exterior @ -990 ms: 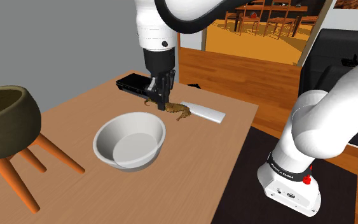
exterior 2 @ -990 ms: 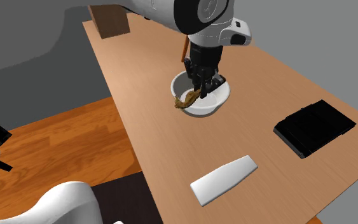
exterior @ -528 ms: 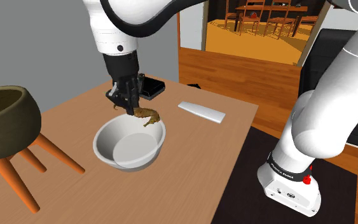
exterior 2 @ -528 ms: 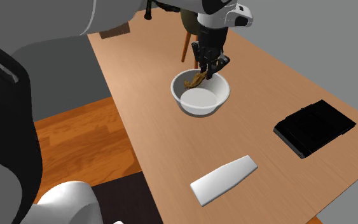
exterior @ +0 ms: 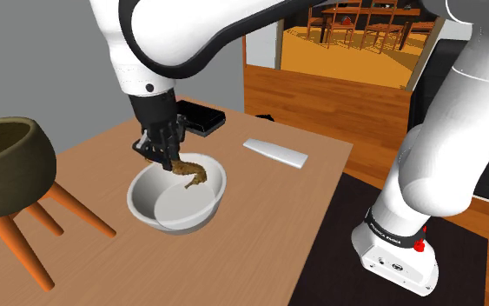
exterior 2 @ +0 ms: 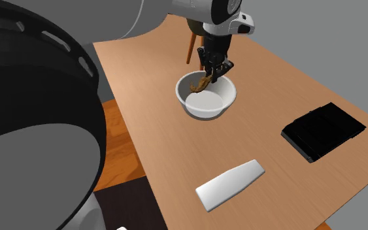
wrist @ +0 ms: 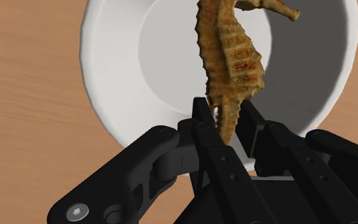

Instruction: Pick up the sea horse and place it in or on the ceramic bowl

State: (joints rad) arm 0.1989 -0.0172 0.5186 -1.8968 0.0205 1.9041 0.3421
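Plainly, wrist view: gripper (wrist: 227,121) clamps sea horse (wrist: 231,57) by tail, over ctr of white bowl (wrist: 110,70). Shoulder view: arm (exterior: 173,35) bent over table (exterior: 277,191), gripper pointing down.

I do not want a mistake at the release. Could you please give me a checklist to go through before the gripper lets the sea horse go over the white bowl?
1. Grip: the gripper clasps the sea horse by its tail end between both fingers. Ok.
2. Position: in the wrist view the sea horse hangs over the inside of the white bowl, not over its rim. Ok.
3. Bowl: it stands upright on the table. Ok.
4. Drop height above the bowl's floor: cannot tell.
5. Neighbours: the flat white block and the flat black box lie apart from the bowl. Ok.
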